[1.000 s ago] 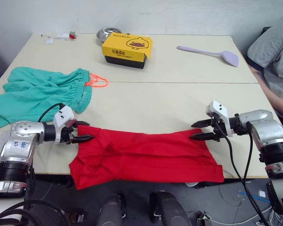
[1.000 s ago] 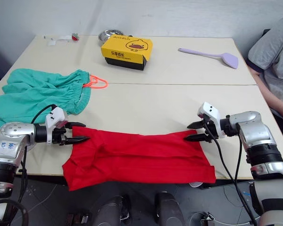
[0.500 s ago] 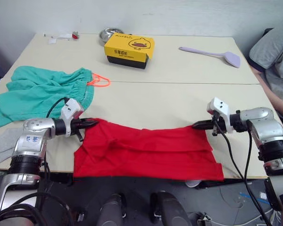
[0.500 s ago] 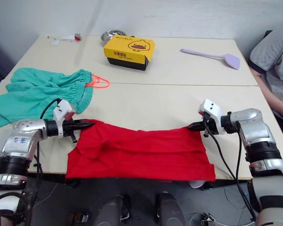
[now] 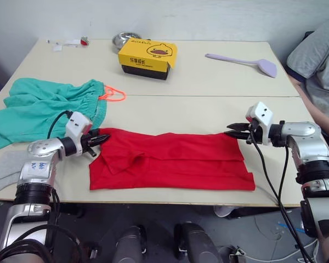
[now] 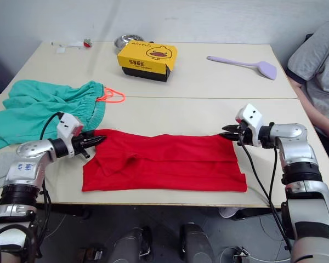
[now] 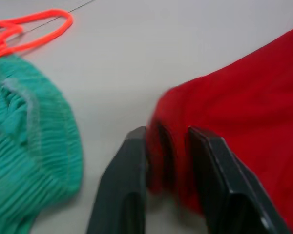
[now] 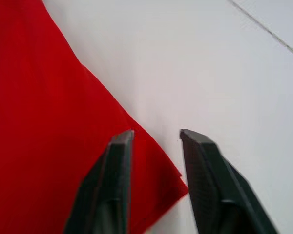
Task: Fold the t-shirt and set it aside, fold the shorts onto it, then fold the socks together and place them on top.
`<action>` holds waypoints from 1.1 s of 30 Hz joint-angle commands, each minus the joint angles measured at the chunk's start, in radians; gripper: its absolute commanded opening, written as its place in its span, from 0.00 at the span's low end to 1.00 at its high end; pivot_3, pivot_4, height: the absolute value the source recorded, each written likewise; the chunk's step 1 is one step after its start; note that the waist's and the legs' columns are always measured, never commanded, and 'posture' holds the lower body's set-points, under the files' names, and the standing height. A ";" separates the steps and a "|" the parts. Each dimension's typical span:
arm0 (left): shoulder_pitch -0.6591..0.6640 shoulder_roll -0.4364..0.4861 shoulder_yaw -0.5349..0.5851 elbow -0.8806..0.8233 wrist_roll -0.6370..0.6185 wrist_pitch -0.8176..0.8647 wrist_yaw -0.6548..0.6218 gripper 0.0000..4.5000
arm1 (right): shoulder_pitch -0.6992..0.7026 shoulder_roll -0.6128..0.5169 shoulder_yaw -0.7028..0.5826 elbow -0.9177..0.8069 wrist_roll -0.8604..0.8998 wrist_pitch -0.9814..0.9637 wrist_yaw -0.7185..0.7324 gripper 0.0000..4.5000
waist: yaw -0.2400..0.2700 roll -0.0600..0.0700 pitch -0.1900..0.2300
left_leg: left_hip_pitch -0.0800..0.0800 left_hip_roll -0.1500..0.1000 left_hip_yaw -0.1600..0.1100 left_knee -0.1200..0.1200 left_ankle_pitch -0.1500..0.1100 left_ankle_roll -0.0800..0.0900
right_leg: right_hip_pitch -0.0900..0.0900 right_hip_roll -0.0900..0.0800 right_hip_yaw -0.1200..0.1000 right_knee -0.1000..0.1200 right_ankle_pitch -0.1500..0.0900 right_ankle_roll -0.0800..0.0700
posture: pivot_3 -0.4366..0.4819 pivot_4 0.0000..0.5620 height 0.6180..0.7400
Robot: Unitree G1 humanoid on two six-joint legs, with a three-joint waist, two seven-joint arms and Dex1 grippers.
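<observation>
The left gripper (image 7: 168,161) is letting go of the far-side corner of the t-shirt (image 5: 172,161); in its wrist view a thick fold of red cloth is bunching between the two black fingers (image 7: 129,180), but the jaws are opening. The right gripper (image 8: 154,170) is sitting at the opposite corner with its jaws parted: the red corner is lying in the gap between the fingers (image 8: 112,185), and no pinch is showing.

Between the two sets of jaws the t-shirt is lying as a flat, folded band on the table (image 5: 208,82), with its long axis running straight from one gripper to the other. Each arm is therefore nearest its own end, and the cloth is extending inward from both sets of fingertips. By my judgement, any next fold is turning on that axis: the two ends are needing to travel together.

Beyond the left jaws, just past a strip of bare tabletop, the shorts (image 5: 44,107) are spreading out with their orange drawstring (image 7: 29,27) looping toward the shirt. A grey sock (image 5: 3,170) is lying outside the left arm, at the table's near edge.
</observation>
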 commanded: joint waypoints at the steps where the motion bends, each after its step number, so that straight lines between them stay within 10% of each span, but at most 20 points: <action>1: 0.035 0.004 0.108 -0.140 -0.141 -0.070 -0.093 0.54 | 0.083 0.002 -0.118 -0.197 0.153 0.007 0.045 0.61 | 0.001 0.000 0.000 | 0.000 0.000 0.000 0.000 0.000 0.000 | 0.000 0.000 0.000 0.000 0.000 0.000 | 0.48 0.27 1.00; 5: 0.139 0.005 0.088 -0.328 -0.234 0.007 -0.192 0.54 | 0.224 0.031 -0.123 -0.461 0.249 0.126 0.038 0.63 | -0.001 0.000 0.000 | 0.001 0.000 -0.001 -0.001 0.000 0.000 | 0.002 0.000 0.000 0.000 0.000 0.000 | 0.48 0.27 1.00; 8: 0.223 0.007 0.057 -0.468 -0.257 0.040 -0.221 0.54 | 0.309 0.067 -0.077 -0.618 0.249 0.188 -0.017 0.43 | -0.004 0.000 0.000 | 0.003 0.000 -0.001 -0.002 0.000 0.000 | 0.004 0.000 0.000 -0.001 0.000 0.000 | 0.48 0.27 1.00; 14: 0.325 0.014 0.040 -0.567 -0.216 0.008 -0.211 0.18 | 0.402 0.120 -0.007 -0.735 0.208 0.171 -0.060 0.00 | 0.000 0.000 0.000 | 0.003 0.000 -0.003 -0.002 -0.003 0.002 | 0.003 0.000 0.000 -0.001 0.000 0.000 | 0.48 0.27 1.00; 17: 0.369 -0.002 0.016 -0.597 -0.185 -0.015 -0.192 0.01 | 0.413 0.148 0.005 -0.731 0.200 0.149 -0.082 0.00 | 0.000 0.000 0.000 | 0.003 0.000 -0.002 -0.002 -0.004 0.003 | 0.004 -0.001 0.000 -0.003 0.000 0.000 | 0.48 0.27 1.00; 33: 0.473 -0.054 -0.030 -0.589 -0.043 0.029 0.022 0.01 | 0.409 0.209 0.042 -0.623 0.100 0.047 -0.165 0.00 | 0.000 0.000 0.000 | 0.003 0.000 -0.002 -0.007 -0.003 0.006 | 0.004 0.000 -0.001 -0.008 0.000 0.000 | 0.48 0.27 1.00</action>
